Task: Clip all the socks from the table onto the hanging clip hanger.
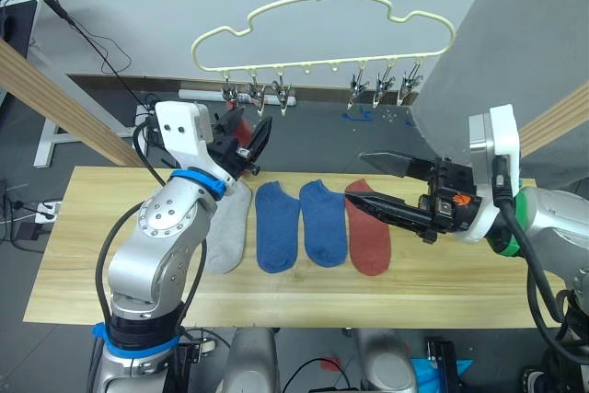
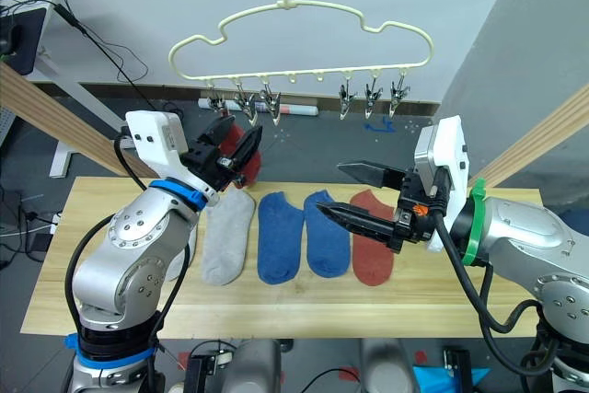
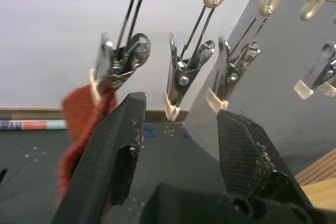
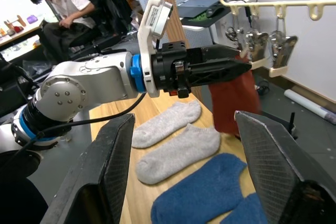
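A thin cream-yellow clip hanger (image 1: 322,29) with a wavy, cloud-like outline hangs above the far edge of the long light-wood plank table (image 1: 92,264), its metal hook cut off by the top of both head views. A row of small metal clips (image 3: 181,72) dangles under its lower bar.

A rust-red knit ankle sock (image 3: 79,124) hangs from the clip at the robot's-left end of that row. In the head views it is largely hidden behind the left gripper (image 1: 247,146), which is raised just under the hanger's left clips. That gripper's two black fingers stand apart with nothing between them; one finger lies close beside the hanging sock, but whether it touches the fabric cannot be made out.

On the table below the hanger lie a light grey sock (image 1: 230,227), two blue socks (image 1: 277,225) (image 1: 324,222) side by side, and a second rust-red sock (image 1: 368,236) toward the right. Another light grey sock (image 4: 167,123) lies beside the first; in the head views the left arm covers most of it.

The right gripper (image 1: 373,181) hovers below the hanger's right end, over the red sock on the table, its fingers spread wide and empty.

A person (image 4: 50,3) sits in the background beyond the left arm, partly cut off.
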